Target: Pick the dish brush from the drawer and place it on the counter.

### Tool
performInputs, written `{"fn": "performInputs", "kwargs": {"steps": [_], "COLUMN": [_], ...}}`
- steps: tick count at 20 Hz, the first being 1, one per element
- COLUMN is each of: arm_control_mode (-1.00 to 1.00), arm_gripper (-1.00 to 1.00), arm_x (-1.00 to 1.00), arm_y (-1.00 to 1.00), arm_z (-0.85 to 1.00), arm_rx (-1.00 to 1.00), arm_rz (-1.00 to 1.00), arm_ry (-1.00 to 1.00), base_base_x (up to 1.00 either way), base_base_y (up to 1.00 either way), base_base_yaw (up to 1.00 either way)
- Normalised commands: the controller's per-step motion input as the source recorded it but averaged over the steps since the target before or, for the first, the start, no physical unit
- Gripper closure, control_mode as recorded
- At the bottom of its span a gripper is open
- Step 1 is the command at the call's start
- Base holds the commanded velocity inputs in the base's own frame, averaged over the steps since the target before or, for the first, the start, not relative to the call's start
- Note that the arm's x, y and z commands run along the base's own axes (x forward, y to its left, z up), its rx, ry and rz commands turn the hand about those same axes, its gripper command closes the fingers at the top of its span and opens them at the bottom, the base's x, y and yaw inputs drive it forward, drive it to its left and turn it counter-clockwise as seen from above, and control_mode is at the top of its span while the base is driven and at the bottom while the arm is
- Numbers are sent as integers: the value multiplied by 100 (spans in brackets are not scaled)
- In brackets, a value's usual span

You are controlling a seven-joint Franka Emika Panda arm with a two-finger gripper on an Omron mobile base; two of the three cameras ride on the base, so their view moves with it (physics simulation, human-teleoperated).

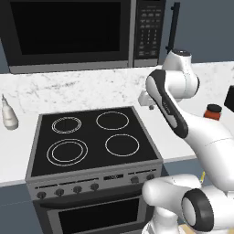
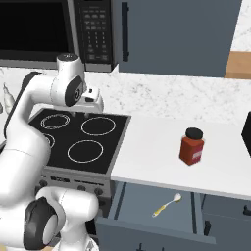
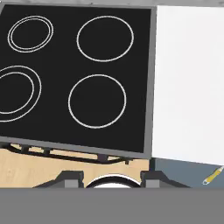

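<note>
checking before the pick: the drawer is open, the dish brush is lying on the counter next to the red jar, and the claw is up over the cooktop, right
Not quite. The dish brush lies inside the open drawer, below the counter, not beside the red jar; the right base view shows it. The rest holds: the claw is over the cooktop.

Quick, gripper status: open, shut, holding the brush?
Gripper: open and empty, above the cooktop. The dish brush lies in the open drawer.

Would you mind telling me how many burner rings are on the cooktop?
4: back left, back right, front left, front right. None appear hidden.
</note>
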Motion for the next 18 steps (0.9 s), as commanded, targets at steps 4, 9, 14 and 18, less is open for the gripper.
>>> {"fn": "performInputs", "kwargs": {"steps": [4, 9, 14, 18], "arm_control_mode": [-100, -100, -100, -100], "arm_gripper": [-100, -100, -100, -100], "arm_x": [-62, -100, -65, -8], "arm_y": [-13, -36, -16, 0], "arm_z": [-11, -40, -39, -5], "arm_rx": [0, 3, 0, 0], "arm_rz": [-2, -8, -4, 0], "arm_ry": [4, 6, 8, 5], "base_base_x": [0, 0, 0, 0], "base_base_y": [0, 0, 0, 0], "base_base_yaw": [0, 0, 0, 0]}}
